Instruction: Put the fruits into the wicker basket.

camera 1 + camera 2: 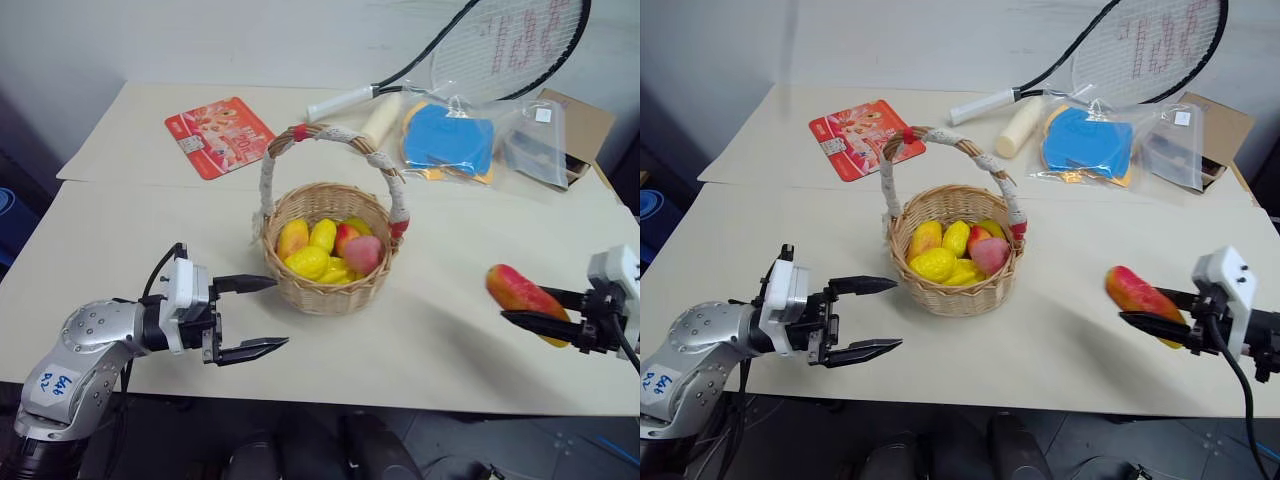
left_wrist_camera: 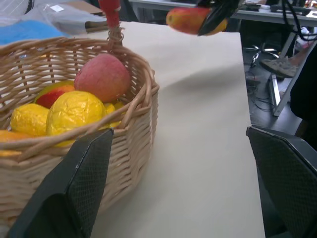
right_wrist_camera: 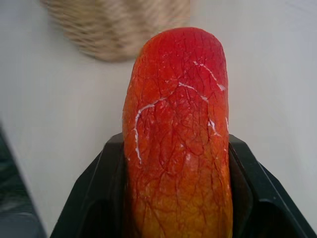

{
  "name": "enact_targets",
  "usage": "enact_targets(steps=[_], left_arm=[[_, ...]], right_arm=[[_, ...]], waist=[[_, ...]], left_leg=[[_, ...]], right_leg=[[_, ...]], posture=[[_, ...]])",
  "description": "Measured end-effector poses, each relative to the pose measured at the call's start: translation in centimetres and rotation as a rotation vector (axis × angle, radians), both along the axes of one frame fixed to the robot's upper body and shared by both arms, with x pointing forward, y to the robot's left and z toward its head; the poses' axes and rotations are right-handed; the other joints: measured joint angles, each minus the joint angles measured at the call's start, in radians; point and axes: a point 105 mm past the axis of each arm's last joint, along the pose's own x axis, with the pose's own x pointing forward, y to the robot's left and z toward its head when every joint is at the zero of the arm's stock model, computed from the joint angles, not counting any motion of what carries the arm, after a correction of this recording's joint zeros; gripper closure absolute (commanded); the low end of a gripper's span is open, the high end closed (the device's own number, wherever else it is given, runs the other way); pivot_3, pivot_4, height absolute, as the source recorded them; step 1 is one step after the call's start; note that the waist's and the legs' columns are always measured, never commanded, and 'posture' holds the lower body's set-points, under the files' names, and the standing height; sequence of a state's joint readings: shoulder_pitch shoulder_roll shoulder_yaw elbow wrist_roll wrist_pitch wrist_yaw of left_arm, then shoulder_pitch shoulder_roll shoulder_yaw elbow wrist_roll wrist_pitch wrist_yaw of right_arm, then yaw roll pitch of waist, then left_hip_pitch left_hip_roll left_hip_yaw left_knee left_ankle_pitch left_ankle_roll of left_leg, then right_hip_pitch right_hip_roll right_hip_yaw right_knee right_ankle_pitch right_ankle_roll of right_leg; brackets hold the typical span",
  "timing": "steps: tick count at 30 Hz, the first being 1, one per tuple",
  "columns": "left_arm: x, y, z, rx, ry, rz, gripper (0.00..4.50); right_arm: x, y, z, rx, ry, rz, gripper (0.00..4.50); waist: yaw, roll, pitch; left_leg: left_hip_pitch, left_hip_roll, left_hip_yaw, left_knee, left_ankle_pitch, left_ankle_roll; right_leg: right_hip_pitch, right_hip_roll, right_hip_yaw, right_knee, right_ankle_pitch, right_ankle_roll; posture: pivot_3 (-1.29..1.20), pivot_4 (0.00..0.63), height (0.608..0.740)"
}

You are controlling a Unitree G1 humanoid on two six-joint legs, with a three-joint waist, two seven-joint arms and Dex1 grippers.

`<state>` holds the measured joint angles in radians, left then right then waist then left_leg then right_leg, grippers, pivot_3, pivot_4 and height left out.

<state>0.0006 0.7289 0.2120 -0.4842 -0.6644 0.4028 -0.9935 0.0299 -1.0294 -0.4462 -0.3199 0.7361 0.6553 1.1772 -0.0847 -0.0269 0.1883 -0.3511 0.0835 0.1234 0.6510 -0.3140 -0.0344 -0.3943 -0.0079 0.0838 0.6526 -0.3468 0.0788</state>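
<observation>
The wicker basket [image 1: 325, 285] stands mid-table with several fruits inside: yellow lemons [image 1: 308, 262], a pink peach [image 1: 363, 253], orange and red ones. My right gripper [image 1: 545, 312] hovers above the table to the basket's right, shut on an oblong red-to-yellow mango [image 1: 520, 293]. From the right wrist the mango [image 3: 178, 134] sits clamped between both black fingers [image 3: 99, 198], with the basket [image 3: 116, 27] ahead. My left gripper [image 1: 255, 318] stays open and empty just left of the basket, fingers level. The left wrist view shows the basket's wall [image 2: 114, 148], the peach [image 2: 102, 78] and the held mango [image 2: 190, 20] beyond.
At the back lie a red card [image 1: 218, 135], a tennis racket [image 1: 470, 50], a cream cylinder [image 1: 378, 120], a bagged blue item [image 1: 450, 140] and a cardboard box [image 1: 580, 125]. The table's front edge [image 1: 400, 405] runs just below both grippers.
</observation>
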Motion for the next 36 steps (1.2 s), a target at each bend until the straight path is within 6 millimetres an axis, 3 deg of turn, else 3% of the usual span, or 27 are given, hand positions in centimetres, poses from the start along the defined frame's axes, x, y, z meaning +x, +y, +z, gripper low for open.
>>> enact_targets(steps=[3, 6, 11, 13, 16, 17, 21, 25, 31, 36], left_arm=[[1.0, 1.5, 1.3, -0.155, -0.014, 0.145, 0.00], [0.8, 2.9, 0.9, -0.151, 0.009, 0.213, 0.00], [0.4, 3.8, 0.7, -0.107, 0.007, 0.247, 0.00], [0.2, 3.5, 0.9, -0.101, -0.005, 0.239, 0.00], [-0.1, 3.3, 0.8, -0.096, -0.004, 0.238, 0.00], [-0.1, 3.3, 0.8, -0.095, -0.006, 0.238, 0.00], [-0.6, 2.8, 0.9, -0.084, -0.014, 0.224, 0.00], [-1.0, 2.5, 0.5, -0.070, 0.007, 0.221, 0.00], [-1.2, 2.1, 0.4, -0.063, 0.010, 0.222, 0.00], [-1.1, 2.1, 0.9, -0.036, -0.008, 0.214, 0.00]], right_arm=[[-0.8, 7.1, 3.8, 0.151, -0.070, 0.321, 2.50], [-1.0, 10.5, 4.3, 0.159, -0.068, 0.435, 2.50], [2.7, 16.1, 3.5, 0.178, -0.136, 0.343, 2.50], [4.3, 17.4, 3.9, 0.197, -0.183, 0.266, 2.50], [6.4, 18.4, 4.0, 0.192, -0.261, 0.168, 2.50], [6.7, 18.5, 4.1, 0.200, -0.275, 0.155, 2.50], [7.7, 18.6, 4.0, 0.215, -0.268, 0.121, 1.29], [6.9, 17.5, 4.2, 0.196, -0.286, 0.199, 0.10], [3.7, 12.9, 5.2, 0.240, -0.274, 0.316, 0.10], [2.9, 6.5, 1.5, 0.097, -0.061, 0.267, 0.10]], waist=[[-0.004, -0.001, 0.001], [0.004, -0.005, 0.001], [0.002, -0.007, 0.000], [0.002, -0.007, 0.000], [0.003, -0.007, 0.000], [0.002, -0.007, 0.000], [0.000, -0.007, 0.000], [0.000, -0.007, 0.000], [0.008, -0.007, 0.000], [0.008, -0.007, 0.000]], left_leg=[[0.000, -0.001, -0.004, 0.001, -0.001, 0.001], [-0.002, 0.000, -0.006, 0.001, -0.001, 0.000], [-0.010, -0.002, -0.002, 0.005, -0.002, 0.002], [-0.019, -0.002, -0.002, 0.009, -0.002, 0.002], [-0.021, -0.001, -0.002, 0.010, -0.002, 0.001], [-0.021, -0.001, -0.002, 0.010, -0.003, 0.001], [-0.020, -0.001, -0.001, 0.011, -0.003, 0.002], [-0.019, -0.001, -0.001, 0.012, -0.003, 0.002], [-0.020, -0.001, -0.002, 0.012, -0.005, 0.005], [-0.017, -0.002, -0.001, 0.013, -0.007, 0.009]], right_leg=[[-0.001, 0.001, 0.001, 0.001, 0.001, 0.001], [-0.002, 0.000, -0.001, 0.000, 0.000, 0.000], [-0.011, -0.004, -0.001, 0.000, 0.000, 0.000], [-0.020, -0.004, -0.001, 0.004, 0.000, 0.000], [-0.022, -0.003, -0.002, 0.005, 0.000, 0.000], [-0.022, -0.003, -0.002, 0.005, 0.000, 0.000], [-0.021, -0.003, -0.001, 0.007, 0.000, 0.000], [-0.021, -0.002, -0.001, 0.007, 0.000, 0.000], [-0.017, -0.003, -0.002, 0.003, 0.000, 0.000], [-0.014, -0.003, 0.000, 0.001, 0.001, 0.001]], posture=[[0.00, 0.150, 0.740], [0.00, 0.150, 0.740], [0.00, 0.150, 0.740], [0.00, 0.150, 0.740], [0.00, 0.150, 0.740], [0.00, 0.150, 0.740], [0.00, 0.150, 0.740], [0.00, 0.150, 0.740], [0.00, 0.150, 0.740], [0.00, 0.150, 0.740]])
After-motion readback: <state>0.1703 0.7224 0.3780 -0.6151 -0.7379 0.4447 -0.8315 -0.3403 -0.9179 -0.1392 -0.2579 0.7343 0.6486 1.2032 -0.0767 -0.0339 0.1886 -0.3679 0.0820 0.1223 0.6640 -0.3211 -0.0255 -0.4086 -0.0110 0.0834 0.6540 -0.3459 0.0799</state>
